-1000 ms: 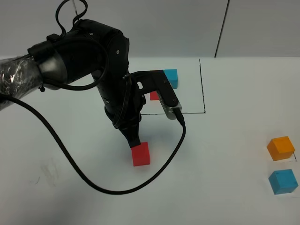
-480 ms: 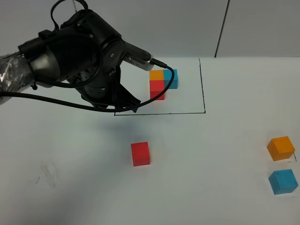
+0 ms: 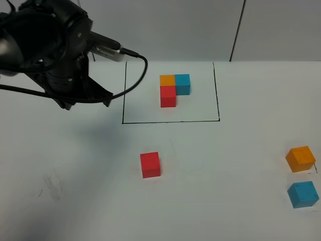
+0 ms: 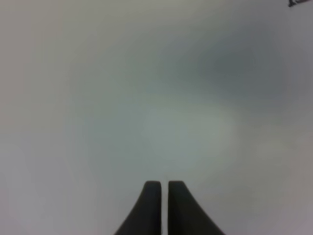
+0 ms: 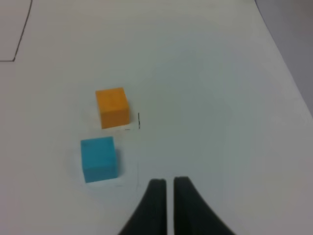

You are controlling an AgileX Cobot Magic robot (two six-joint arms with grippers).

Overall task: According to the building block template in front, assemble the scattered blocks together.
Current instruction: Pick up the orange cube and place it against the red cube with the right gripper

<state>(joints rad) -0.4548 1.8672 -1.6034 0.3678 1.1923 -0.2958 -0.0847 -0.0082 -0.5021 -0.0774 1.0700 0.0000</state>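
The building block template (image 3: 173, 89), an orange, blue and red L-shaped trio, sits inside a thin black rectangle (image 3: 170, 121) at the back of the table. The loose red cube (image 3: 150, 164) lies in front of the rectangle, nothing touching it. The loose orange cube (image 3: 300, 158) and light blue cube (image 3: 303, 195) lie close together at the far right; the right wrist view shows the orange cube (image 5: 113, 107) and the blue cube (image 5: 100, 159). My left arm (image 3: 60, 55) is raised at the back left. My left gripper (image 4: 164, 185) is shut and empty over bare table. My right gripper (image 5: 167, 183) is shut and empty, well above the table.
The table is white, with a grey wall behind it. A short black pen mark (image 5: 139, 120) lies beside the orange cube. The left arm's cable (image 3: 134, 70) hangs over the rectangle's left edge. The right arm does not show in the exterior view.
My left arm has lifted off the red cube and swung back and left, uncovering the template. The red cube stays where it was left.
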